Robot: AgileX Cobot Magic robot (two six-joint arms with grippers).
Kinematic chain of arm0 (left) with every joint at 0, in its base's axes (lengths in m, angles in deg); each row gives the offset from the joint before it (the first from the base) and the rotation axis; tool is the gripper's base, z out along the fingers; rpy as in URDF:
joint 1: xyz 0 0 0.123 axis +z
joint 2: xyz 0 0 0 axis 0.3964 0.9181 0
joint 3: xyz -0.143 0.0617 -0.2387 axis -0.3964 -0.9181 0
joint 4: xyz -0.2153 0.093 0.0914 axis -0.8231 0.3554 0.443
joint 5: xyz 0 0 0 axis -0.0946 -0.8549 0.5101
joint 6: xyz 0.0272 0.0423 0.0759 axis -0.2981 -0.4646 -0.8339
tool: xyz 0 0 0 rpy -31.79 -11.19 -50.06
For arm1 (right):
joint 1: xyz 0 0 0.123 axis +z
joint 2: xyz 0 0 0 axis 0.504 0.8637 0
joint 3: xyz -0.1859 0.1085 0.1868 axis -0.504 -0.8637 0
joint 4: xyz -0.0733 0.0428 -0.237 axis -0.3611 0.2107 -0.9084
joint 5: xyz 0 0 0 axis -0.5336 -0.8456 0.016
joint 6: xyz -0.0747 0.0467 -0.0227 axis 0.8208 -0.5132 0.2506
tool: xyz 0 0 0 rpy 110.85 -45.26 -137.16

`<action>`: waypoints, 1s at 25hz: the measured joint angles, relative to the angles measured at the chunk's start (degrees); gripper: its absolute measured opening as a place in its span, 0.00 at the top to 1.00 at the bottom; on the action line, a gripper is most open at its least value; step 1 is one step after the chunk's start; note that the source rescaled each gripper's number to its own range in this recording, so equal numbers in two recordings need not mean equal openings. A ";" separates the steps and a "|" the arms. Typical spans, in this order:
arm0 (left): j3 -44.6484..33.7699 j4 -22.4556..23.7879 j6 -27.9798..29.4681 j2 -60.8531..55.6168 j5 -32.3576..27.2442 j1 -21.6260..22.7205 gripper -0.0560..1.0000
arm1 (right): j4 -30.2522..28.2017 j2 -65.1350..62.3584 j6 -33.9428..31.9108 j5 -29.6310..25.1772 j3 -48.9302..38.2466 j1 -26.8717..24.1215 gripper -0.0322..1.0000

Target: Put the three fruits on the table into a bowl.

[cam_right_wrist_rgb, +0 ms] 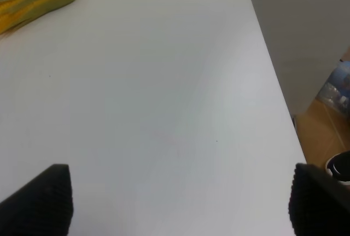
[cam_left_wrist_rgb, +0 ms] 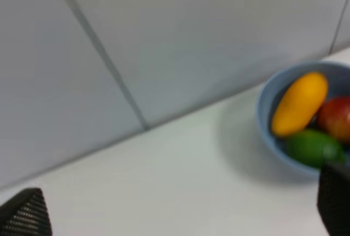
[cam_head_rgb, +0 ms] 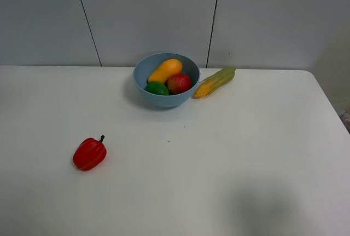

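Note:
The light-blue bowl (cam_head_rgb: 166,80) stands at the back middle of the white table (cam_head_rgb: 229,154). Inside it lie the orange-yellow mango (cam_head_rgb: 165,70), the green lime (cam_head_rgb: 157,88) and the red fruit (cam_head_rgb: 179,82). The left wrist view shows the bowl (cam_left_wrist_rgb: 268,110) with the mango (cam_left_wrist_rgb: 299,103), lime (cam_left_wrist_rgb: 313,147) and red fruit (cam_left_wrist_rgb: 336,116) in it. My left gripper (cam_left_wrist_rgb: 179,214) is open and empty, well back from the bowl. My right gripper (cam_right_wrist_rgb: 180,203) is open and empty over bare table. Neither gripper shows in the exterior high view.
A red bell pepper (cam_head_rgb: 89,153) lies at the front left. A yellow-green corn cob (cam_head_rgb: 214,82) lies just right of the bowl and also shows in the right wrist view (cam_right_wrist_rgb: 38,1). The table's right edge (cam_right_wrist_rgb: 276,82) drops to the floor.

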 joint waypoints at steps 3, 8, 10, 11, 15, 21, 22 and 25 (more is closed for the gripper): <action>-1.22 0.24 1.54 -6.05 -4.54 2.45 0.02 | 0.00 0.00 0.00 0.00 0.00 0.00 0.72; -11.99 1.29 3.00 -21.27 -5.36 4.94 0.02 | 0.00 0.00 0.00 0.00 0.00 0.00 0.72; -18.99 2.40 3.67 -28.44 -5.65 5.81 0.02 | 0.00 0.00 0.00 0.00 0.00 0.00 0.72; -22.17 2.65 4.14 -32.59 -5.83 6.14 0.02 | 0.00 0.00 0.00 0.00 0.00 0.00 0.72; -37.11 3.03 7.30 -48.98 -6.27 6.88 0.02 | 0.00 0.00 0.00 0.00 0.00 0.00 0.72; -51.89 3.09 9.27 -67.00 -6.57 6.88 0.02 | 0.00 0.00 0.00 0.00 0.00 0.00 0.72; -53.21 3.09 9.34 -67.76 -6.72 6.88 0.02 | 0.00 0.00 0.00 0.00 0.00 0.00 0.72; -57.68 2.98 10.25 -67.99 -5.63 6.88 0.02 | 0.00 0.00 0.00 0.00 0.00 0.00 0.72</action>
